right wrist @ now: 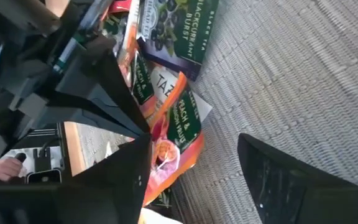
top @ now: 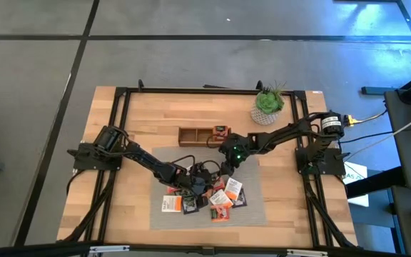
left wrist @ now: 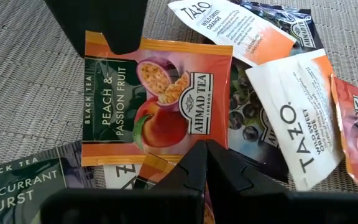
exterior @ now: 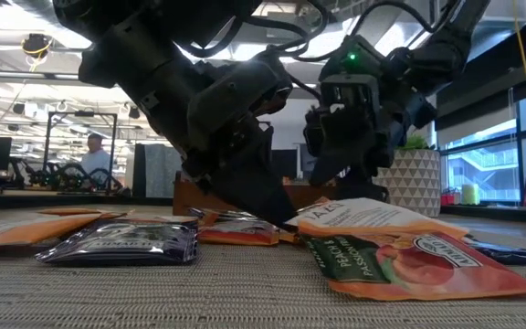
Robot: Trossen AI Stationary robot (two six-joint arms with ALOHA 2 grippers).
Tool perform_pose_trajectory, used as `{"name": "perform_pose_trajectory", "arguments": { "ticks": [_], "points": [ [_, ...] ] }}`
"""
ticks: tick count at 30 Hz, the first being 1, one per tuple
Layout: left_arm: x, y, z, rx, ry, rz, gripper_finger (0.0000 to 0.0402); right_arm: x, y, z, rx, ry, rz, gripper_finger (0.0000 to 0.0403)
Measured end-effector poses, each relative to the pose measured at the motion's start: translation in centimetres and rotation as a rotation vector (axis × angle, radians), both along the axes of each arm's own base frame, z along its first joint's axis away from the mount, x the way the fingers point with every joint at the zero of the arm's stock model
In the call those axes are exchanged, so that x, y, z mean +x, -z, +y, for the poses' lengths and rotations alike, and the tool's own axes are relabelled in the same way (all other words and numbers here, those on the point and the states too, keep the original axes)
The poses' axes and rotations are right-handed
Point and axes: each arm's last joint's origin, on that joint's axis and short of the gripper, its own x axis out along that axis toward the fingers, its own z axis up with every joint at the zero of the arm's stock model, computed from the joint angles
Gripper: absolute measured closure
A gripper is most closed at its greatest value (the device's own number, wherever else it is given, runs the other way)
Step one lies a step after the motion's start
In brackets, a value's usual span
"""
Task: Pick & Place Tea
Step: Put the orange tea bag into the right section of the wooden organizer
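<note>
We see the left end effector (top: 191, 187) pinched shut, empty, crowding the flat orange-black-white tea sachets (top: 223, 196); right end effector (top: 225, 169) gapes just beside the brown wooden tray (top: 195, 135).

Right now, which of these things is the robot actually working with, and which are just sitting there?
In the job:
- tea sachets
- wooden tray
- left end effector, shut, down at the sachets
- right end effector, open, above the sachets

Lying about:
- potted plant
- grey mat

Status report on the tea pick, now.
Left end effector shut, low over the tea sachets. Right end effector open above the pile. One sachet in the wooden tray. Both arms crowd the pile.
</note>
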Motion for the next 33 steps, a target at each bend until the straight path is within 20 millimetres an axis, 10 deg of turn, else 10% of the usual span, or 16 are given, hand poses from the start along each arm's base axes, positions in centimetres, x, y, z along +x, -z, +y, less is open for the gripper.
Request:
{"name": "perform_pose_trajectory", "arguments": {
  "ticks": [24,33],
  "points": [
    [-0.02,0.02,0.01,0.002,0.0,0.003,0.0398,0.01,0.04,-0.1,-0.015,0.03,0.008,0.0394],
    [-0.02,0.01,0.01,0.002,0.0,0.003,0.0398,0.0,0.04,-0.1,-0.023,0.015,0.001,0.0399]
  ]
}}
